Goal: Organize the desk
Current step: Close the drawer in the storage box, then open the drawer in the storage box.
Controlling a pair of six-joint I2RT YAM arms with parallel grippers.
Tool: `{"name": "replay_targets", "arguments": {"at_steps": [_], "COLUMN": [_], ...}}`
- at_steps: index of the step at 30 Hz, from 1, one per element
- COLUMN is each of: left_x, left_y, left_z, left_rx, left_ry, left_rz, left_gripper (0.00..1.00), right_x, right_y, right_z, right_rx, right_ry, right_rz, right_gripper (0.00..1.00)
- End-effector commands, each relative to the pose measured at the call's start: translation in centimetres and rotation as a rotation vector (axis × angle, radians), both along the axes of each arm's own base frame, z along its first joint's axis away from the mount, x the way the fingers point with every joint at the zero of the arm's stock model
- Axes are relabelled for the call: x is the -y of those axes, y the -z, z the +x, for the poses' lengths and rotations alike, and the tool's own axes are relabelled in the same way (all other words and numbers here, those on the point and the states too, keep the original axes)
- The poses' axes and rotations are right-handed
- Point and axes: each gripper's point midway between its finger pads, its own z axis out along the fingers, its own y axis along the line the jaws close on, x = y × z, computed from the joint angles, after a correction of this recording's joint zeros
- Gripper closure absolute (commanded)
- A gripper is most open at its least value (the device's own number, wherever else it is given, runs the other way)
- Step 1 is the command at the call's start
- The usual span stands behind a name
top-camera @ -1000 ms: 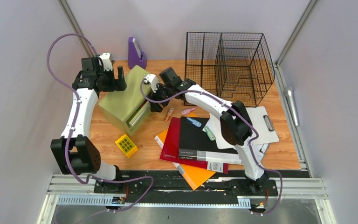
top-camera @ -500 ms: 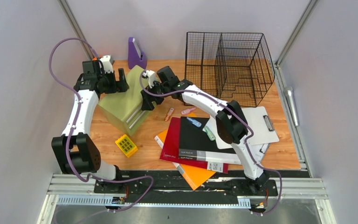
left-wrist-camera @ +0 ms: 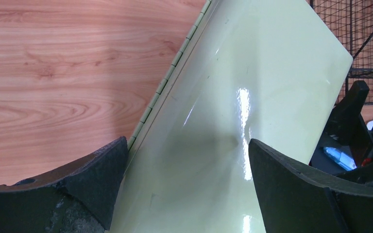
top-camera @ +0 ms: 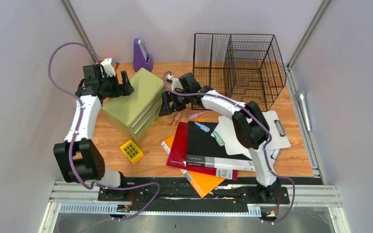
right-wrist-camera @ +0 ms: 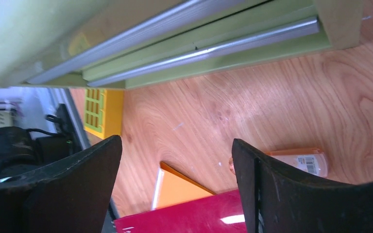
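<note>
Top external: surface (top-camera: pixel 111 141) is bounded by grey walls (top-camera: pixel 24 97); green drawer box (top-camera: pixel 133 102) is set mid-left. Left tool (top-camera: pixel 120 85) is spread over its lid, right tool (top-camera: pixel 171 106) parted beside its drawers, orange tube (top-camera: pixel 176 118) near.

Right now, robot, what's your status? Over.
Left gripper open over green drawer box. Right gripper open, empty, by its drawers. Desk cluttered: folders, highlighters loose.

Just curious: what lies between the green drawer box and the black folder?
In the top view, a small orange marker and a pink one beside it lie on the desk there.
</note>
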Motion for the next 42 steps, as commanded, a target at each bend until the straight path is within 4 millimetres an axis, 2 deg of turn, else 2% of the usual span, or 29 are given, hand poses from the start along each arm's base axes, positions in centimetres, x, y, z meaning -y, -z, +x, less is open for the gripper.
{"name": "replay_targets", "arguments": {"at_steps": [1, 4, 8, 17, 28, 34, 42], "left_x": [2.9, 3.7, 4.8, 5.4, 5.9, 6.8, 7.5], "left_y": [0.0, 0.7, 1.1, 1.8, 3.0, 3.5, 3.3], "left_z": [-2.2, -3.3, -4.5, -5.7, -7.7, -9.2, -10.4], "left_rx": [-0.052, -0.090, -0.122, -0.153, -0.200, -0.225, -0.235], "left_ry": [0.064, 0.073, 0.093, 0.105, 0.169, 0.241, 0.309], "left_rz": [-0.162, -0.224, -0.318, -0.379, -0.367, -0.392, -0.410], "left_gripper": [0.01, 0.02, 0.02, 0.02, 0.02, 0.03, 0.04], "right_x": [-1.0, -0.9, -1.6, -3.3, -4.5, -5.0, -5.2], "right_y": [-3.2, -2.2, -1.1, 0.0, -0.5, -0.7, -0.6], "right_z": [1.3, 2.0, 1.8, 2.3, 3.0, 3.9, 4.0], "right_rx": [-0.089, -0.167, -0.258, -0.334, -0.353, -0.351, -0.383], "right_ry": [0.035, 0.047, 0.029, -0.026, -0.067, -0.080, -0.083], "right_rz": [0.148, 0.182, 0.223, 0.297, 0.376, 0.414, 0.449], "right_gripper": [0.18, 0.25, 0.32, 0.41, 0.44, 0.48, 0.53]}}
